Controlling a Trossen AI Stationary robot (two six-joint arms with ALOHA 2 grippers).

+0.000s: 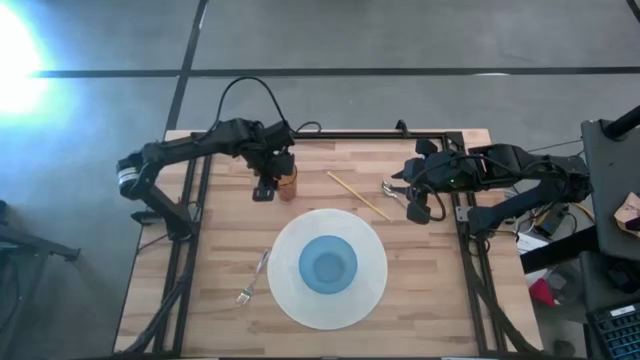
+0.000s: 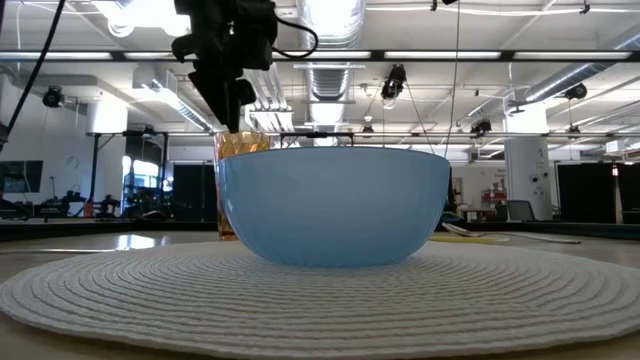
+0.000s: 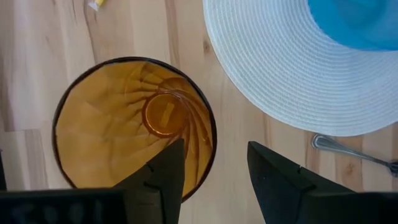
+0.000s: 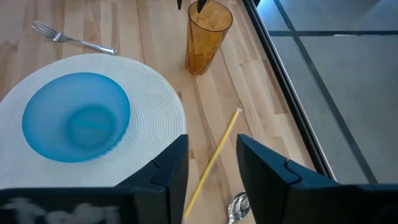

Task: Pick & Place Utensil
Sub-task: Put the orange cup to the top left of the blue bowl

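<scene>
- A round white woven placemat [image 1: 285, 300] lies at the centre of the wooden table [image 1: 440, 320], with a blue bowl [image 1: 328, 266] sitting on its middle.
- The left gripper [image 1: 272, 183] hangs over an amber glass tumbler [image 1: 288, 185] standing upright near the table's far edge, just beyond the placemat's rim. In the left wrist view one dark finger [image 3: 163, 171] reaches inside the tumbler's rim [image 3: 134, 121] and the other stands outside it — the fingers are parted, straddling the wall, and no contact with the glass can be confirmed.
- A fork [image 1: 255, 277] lies on bare wood at the placemat's left side, tines pointing toward the near edge, just beside the mat.
- A pale wooden chopstick [image 1: 358, 195] lies diagonally on the table between the tumbler and the right arm, apart from both.
- A spoon [image 1: 394, 190] rests on the wood at the right, just beside the right gripper [image 1: 420, 208] — its bowl shows between the fingers in the right wrist view [image 4: 239, 207].
- The right gripper hovers high near the table's right rail, fingers parted and holding nothing.
- In the low view, the bowl fills the middle of the frame, with the tumbler [image 2: 236, 150] rising behind its left side under the left arm.
</scene>
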